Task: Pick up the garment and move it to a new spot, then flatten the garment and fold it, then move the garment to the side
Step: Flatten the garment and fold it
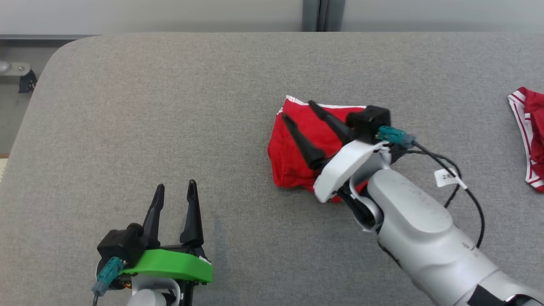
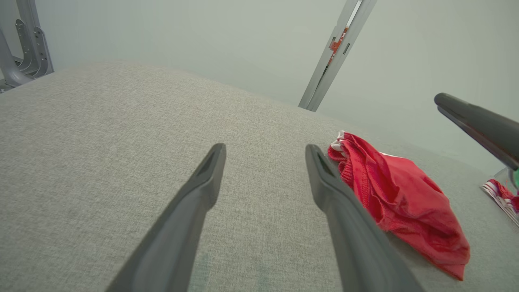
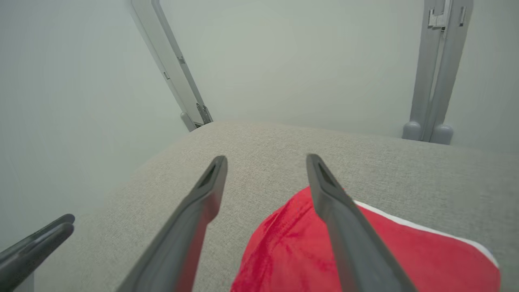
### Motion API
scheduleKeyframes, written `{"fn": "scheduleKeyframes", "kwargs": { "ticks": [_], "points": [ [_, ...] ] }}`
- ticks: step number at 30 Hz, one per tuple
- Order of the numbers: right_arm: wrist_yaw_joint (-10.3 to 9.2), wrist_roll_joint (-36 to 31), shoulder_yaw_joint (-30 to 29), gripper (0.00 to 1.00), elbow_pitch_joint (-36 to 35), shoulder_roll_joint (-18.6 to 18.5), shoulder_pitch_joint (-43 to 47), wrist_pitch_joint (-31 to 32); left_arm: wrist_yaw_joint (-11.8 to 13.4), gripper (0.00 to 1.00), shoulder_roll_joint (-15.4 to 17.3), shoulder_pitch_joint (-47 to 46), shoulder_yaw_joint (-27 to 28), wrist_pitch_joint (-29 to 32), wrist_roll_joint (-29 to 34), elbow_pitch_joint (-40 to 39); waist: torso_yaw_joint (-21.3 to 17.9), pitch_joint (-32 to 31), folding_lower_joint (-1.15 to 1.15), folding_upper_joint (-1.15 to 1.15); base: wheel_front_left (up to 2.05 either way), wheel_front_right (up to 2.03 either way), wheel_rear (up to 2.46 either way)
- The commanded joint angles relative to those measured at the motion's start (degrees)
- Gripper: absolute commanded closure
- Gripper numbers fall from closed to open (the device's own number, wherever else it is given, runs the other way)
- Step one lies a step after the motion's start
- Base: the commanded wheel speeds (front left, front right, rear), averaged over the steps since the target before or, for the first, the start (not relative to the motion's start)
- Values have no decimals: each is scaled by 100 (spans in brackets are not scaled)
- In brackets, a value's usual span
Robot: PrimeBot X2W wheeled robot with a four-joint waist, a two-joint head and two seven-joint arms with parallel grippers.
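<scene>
Right gripper (image 1: 298,109), fingers spread and empty, hovers over the folded red shorts (image 1: 291,163) (white-trimmed), likely poised to slide them aside; left gripper (image 1: 176,183) idles spread

This looks like a robotics lab or test cell rather than a home or shop. The worktop (image 1: 170,106) is a broad slab wrapped in plain grey fabric with a rounded corner. Behind the worktop stand bare, pale wall panels (image 1: 148,15) joined by a grey metal upright (image 1: 323,15), and further grey frame posts (image 3: 436,73) rise beyond its far edge. A metal bracket (image 1: 17,74) is fixed just off the worktop's left side. Above the worktop, a paper tag (image 1: 445,177) hangs on an exposed black cable (image 1: 475,202).
</scene>
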Motion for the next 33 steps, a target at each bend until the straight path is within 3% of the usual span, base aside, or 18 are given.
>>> {"fn": "scheduleKeyframes", "kwargs": {
  "ticks": [1, 7, 12, 13, 14, 15, 17, 20, 33],
  "points": [
    [-5, -149, -173, 0, -33, -137, 80, -84, -15, 0, 1, 103, -1, -17, 51, 6, -49, -38, 0, 0, 0, 0, 0],
    [-4, -786, -818, 0, 70, -353, 314, -169, -19, 0, -8, 124, -24, -17, 59, -9, -100, -37, 0, 0, 0, 0, 0],
    [-4, -1191, -921, 0, 305, -272, 471, -19, -34, 0, -12, 90, -53, -17, 57, -6, -58, 15, 0, 0, 0, 0, 0],
    [-4, -1204, -928, 6, 352, -228, 504, -5, -33, 0, -12, 73, -58, -17, 53, 1, -38, 31, 0, 0, 0, 0, 0],
    [-4, -1235, -917, 22, 387, -208, 515, 8, -31, 0, -13, 58, -59, -17, 49, 5, -20, 43, 0, 0, 0, 0, 0],
    [-5, -1277, -872, 53, 475, -143, 517, 17, -33, 0, -15, 23, -59, -17, 34, 10, 28, 74, 0, 0, 0, 0, 0],
    [-5, -1274, -784, 63, 530, -80, 499, 20, -36, 0, -15, 2, -58, -17, 23, 15, 67, 97, 0, 0, 0, 0, 0],
    [-5, -1201, -554, 100, 622, 26, 397, 61, -36, 0, -16, -33, -61, -17, 3, 19, 131, 127, 0, 0, 0, 0, 0],
    [-5, -524, 1042, 100, 1338, 146, 160, 332, 20, 0, -17, -148, -122, -17, -97, 20, 349, 244, 0, 0, 0, 0, 0]
  ]
}}
